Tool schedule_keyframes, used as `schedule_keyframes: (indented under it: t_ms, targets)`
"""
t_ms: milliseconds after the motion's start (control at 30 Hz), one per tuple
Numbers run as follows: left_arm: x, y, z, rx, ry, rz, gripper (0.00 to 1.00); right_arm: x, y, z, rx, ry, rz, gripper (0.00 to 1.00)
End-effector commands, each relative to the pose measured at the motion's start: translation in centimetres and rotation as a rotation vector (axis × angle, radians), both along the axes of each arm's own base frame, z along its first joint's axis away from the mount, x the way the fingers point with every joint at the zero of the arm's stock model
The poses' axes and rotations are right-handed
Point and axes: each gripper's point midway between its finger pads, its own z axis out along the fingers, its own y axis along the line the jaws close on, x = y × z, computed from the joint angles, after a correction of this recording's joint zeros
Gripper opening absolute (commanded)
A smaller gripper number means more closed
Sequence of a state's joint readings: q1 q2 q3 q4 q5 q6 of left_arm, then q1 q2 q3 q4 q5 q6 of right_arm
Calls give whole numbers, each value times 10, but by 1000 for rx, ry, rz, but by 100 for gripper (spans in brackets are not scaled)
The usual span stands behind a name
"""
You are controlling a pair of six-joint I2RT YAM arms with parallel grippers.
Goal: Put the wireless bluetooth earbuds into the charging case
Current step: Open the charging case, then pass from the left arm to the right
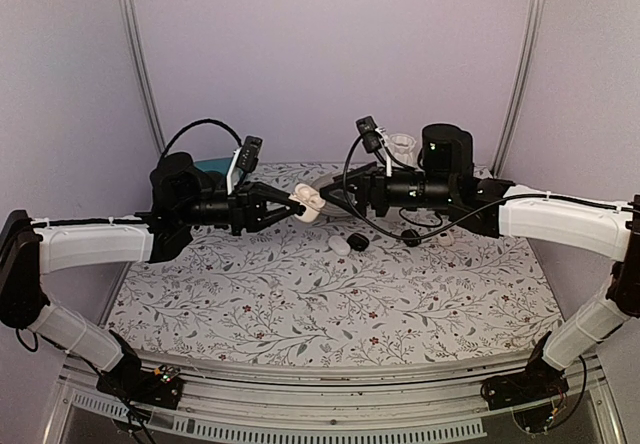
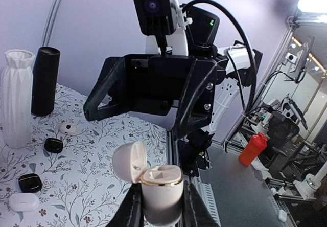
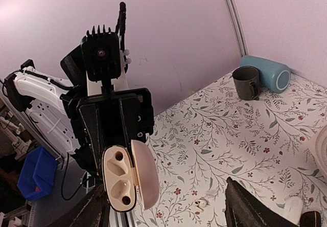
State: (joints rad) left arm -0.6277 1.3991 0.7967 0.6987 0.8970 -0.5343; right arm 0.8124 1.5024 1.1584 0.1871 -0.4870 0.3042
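Note:
The charging case (image 2: 161, 188) is white with a gold rim, and my left gripper (image 2: 162, 199) is shut on its body, holding it above the table. Its lid (image 2: 129, 161) is flipped open. In the right wrist view the charging case (image 3: 120, 178) faces me and both of its wells are empty. One small white earbud (image 3: 201, 204) lies on the floral table below it. My right gripper (image 3: 166, 196) is open with nothing between its fingers and points at the case from a short distance. From above, the left gripper (image 1: 300, 204) and the right gripper (image 1: 352, 192) face each other over the back of the table.
A white oval pod (image 1: 341, 246) and two black pods (image 1: 358, 241) (image 1: 410, 236) lie mid-table. A white vase (image 2: 15, 104) and a black cylinder (image 2: 43, 81) stand at the back. A dark mug (image 3: 246, 82) and a teal speaker (image 3: 265, 73) sit at the back left.

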Motion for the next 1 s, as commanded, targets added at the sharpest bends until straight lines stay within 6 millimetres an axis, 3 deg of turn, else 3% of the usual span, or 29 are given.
schedule_keyframes:
  t_ms: [0,200,267,533,833,967]
  targets:
    - [-7,-2,9,-26,-51,-35,0,-13,6,20,46,14,89,72]
    - [-9,-2,10,-29,-57,-46,0,-19,13,10,49,77,149,58]
    - [-9,-2,11,-30,-59,-49,0,-20,15,24,75,67,165,55]
    - [-13,-2,13,-38,-71,-65,0,-23,21,21,85,118,205,42]
    - [-14,-1,15,-43,-83,-63,0,-26,23,16,85,153,232,40]
    - [-15,-1,15,-44,-85,-65,0,-27,24,17,87,159,235,33]
